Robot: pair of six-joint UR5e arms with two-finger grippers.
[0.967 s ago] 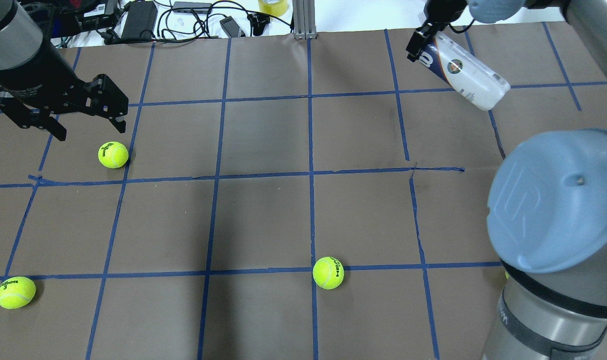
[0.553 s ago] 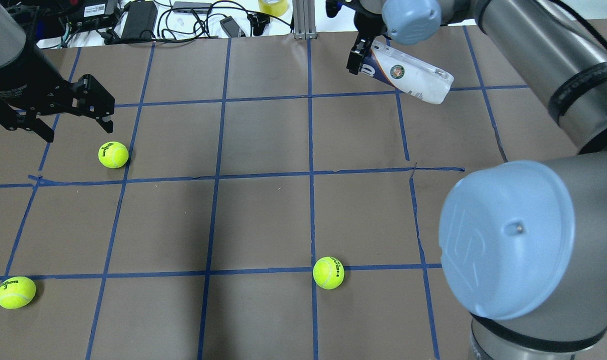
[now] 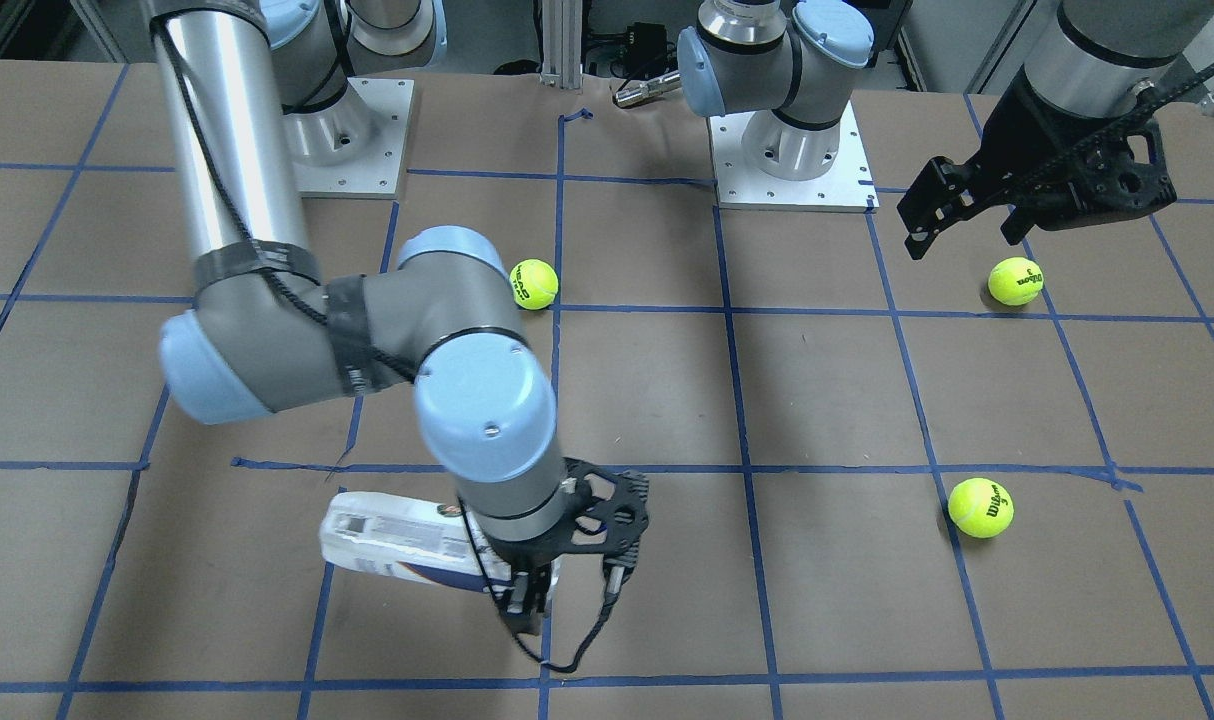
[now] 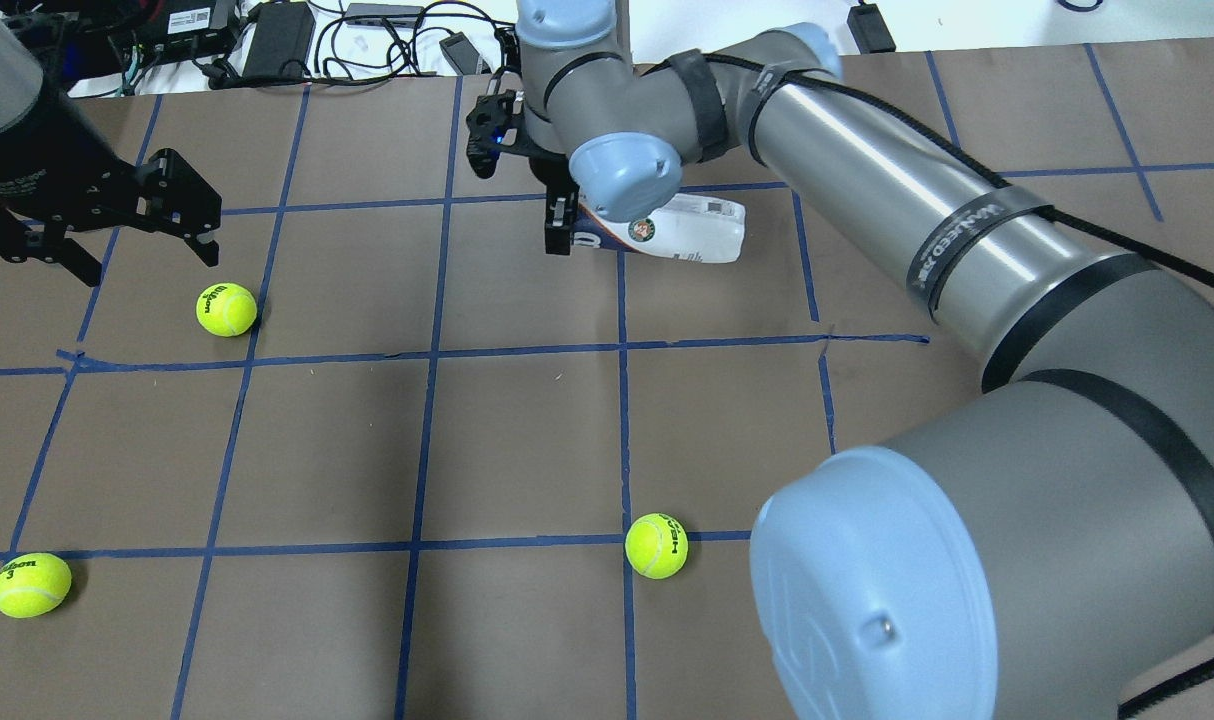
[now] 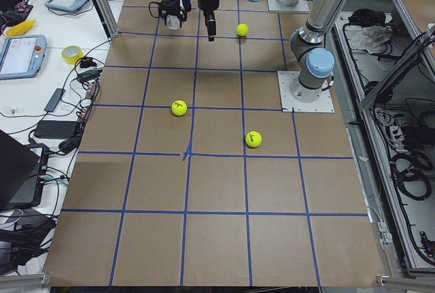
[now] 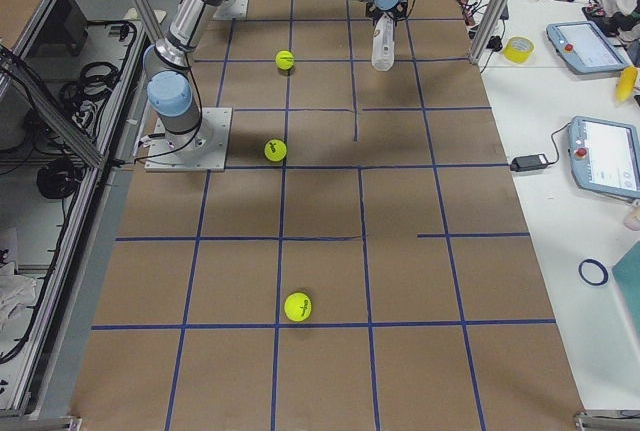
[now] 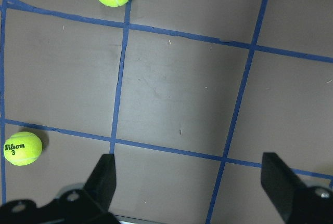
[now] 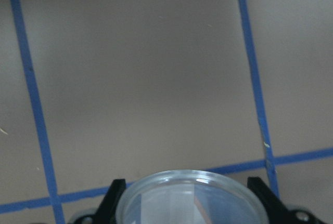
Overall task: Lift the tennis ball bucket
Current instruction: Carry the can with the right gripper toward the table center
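Observation:
The tennis ball bucket (image 4: 692, 229) is a clear can with a white and navy label. It hangs nearly level above the far middle of the table. My right gripper (image 4: 559, 226) is shut on its open end. In the front-facing view the bucket (image 3: 387, 538) sticks out sideways from the right gripper (image 3: 527, 600). The right wrist view shows the bucket's clear rim (image 8: 187, 174) between the fingers (image 8: 115, 195). My left gripper (image 4: 147, 262) is open and empty. It hovers just beyond a tennis ball (image 4: 226, 309) at the far left.
Two more tennis balls lie on the brown paper, one at the near left (image 4: 30, 584) and one near the middle front (image 4: 656, 545). Cables and power bricks (image 4: 277, 40) lie beyond the far edge. The right arm's elbow (image 4: 967, 590) fills the near right.
My right arm has swung the bucket from the far right to the far middle of the table, still gripped. My left gripper has shifted slightly left and back. The balls have not moved.

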